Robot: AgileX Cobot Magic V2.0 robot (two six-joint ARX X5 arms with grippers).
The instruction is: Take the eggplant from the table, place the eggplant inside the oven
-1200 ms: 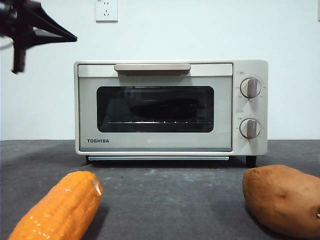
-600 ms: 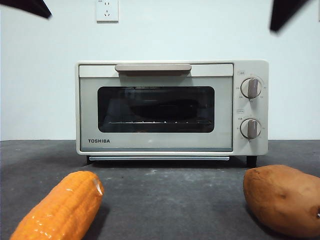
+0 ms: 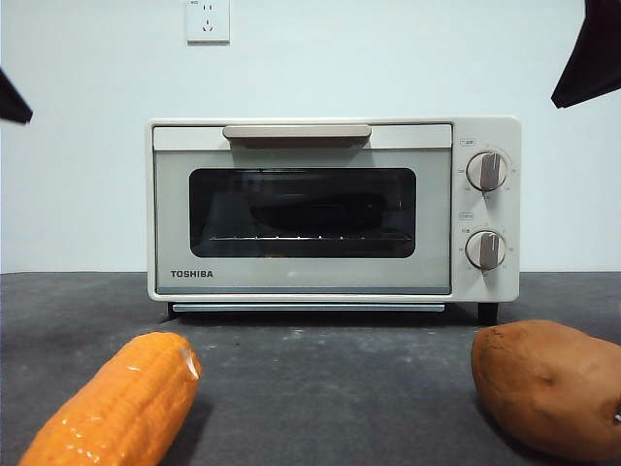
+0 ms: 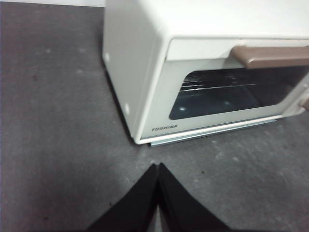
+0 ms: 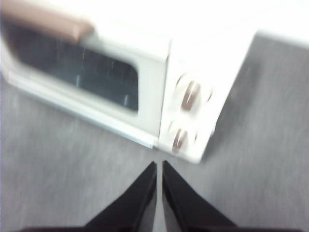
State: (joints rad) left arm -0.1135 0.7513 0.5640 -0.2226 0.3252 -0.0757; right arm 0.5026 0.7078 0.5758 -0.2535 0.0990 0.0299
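Cream-coloured, the TOSHIBA oven [image 3: 333, 209] stands on our dark grey worktop [image 3: 330, 379] with its door shut. Behind the glass we see a dark long shape, the eggplant [image 3: 315, 209], on the rack. Our left gripper [image 4: 158, 170] and right gripper [image 5: 159, 168] hang above the worktop before the oven, each with its fingers together and holding nothing. A corn cob [image 3: 116, 403] and a sweet potato [image 3: 548, 383] lie in front.
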